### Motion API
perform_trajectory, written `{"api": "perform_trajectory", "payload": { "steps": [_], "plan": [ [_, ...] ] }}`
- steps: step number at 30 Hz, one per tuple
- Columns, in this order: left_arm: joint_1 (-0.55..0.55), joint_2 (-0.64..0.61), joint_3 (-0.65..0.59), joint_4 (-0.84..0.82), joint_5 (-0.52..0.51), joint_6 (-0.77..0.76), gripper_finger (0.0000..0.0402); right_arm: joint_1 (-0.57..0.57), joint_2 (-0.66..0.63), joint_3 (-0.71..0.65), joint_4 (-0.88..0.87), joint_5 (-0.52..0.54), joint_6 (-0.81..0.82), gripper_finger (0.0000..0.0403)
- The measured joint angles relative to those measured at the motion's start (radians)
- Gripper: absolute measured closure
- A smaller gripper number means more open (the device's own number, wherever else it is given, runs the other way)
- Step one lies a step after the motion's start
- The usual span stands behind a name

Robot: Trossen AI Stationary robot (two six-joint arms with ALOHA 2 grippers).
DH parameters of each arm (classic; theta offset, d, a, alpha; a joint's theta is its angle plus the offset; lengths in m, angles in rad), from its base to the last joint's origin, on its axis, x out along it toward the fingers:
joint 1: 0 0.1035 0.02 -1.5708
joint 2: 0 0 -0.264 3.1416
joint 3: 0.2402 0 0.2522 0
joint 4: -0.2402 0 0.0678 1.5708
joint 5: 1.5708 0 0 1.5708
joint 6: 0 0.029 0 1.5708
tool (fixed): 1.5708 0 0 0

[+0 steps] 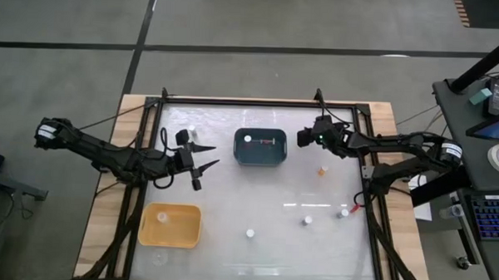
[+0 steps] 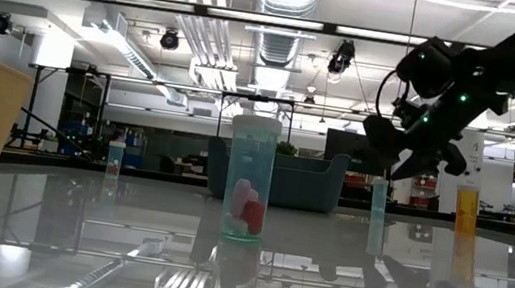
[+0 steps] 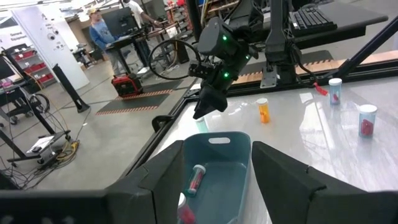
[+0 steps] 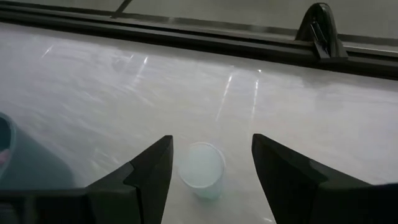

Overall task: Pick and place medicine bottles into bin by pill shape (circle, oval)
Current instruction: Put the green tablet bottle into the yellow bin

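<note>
From above, the right gripper (image 1: 303, 138) hangs just beside the dark blue bin (image 1: 260, 148), which already holds bottles, while the left gripper (image 1: 205, 166) waits open-jawed near the yellow bin (image 1: 171, 224). Loose medicine bottles (image 1: 322, 170) dot the bench (image 1: 263, 215), well apart. The right wrist view shows its jaws spread and empty over a pale bottle (image 4: 203, 168) (probably lining up a grasp).

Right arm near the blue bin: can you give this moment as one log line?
right gripper: open, above pale-capped bottle | blue bin: holds bottles | left gripper: open, empty
</note>
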Motion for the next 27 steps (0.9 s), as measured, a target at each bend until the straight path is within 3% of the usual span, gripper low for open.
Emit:
{"api": "perform_trajectory", "payload": {
  "steps": [22,27],
  "plan": [
    [0.000,0.000,0.000,-0.001,0.000,0.000,0.0228,-0.035,0.002,0.044,-0.091,-0.056,0.051,0.0191],
    [0.000,0.000,0.000,-0.001,0.000,0.000,0.0228,-0.035,0.066,0.046,-0.061,-0.056,0.062,0.0191]
  ]
}}
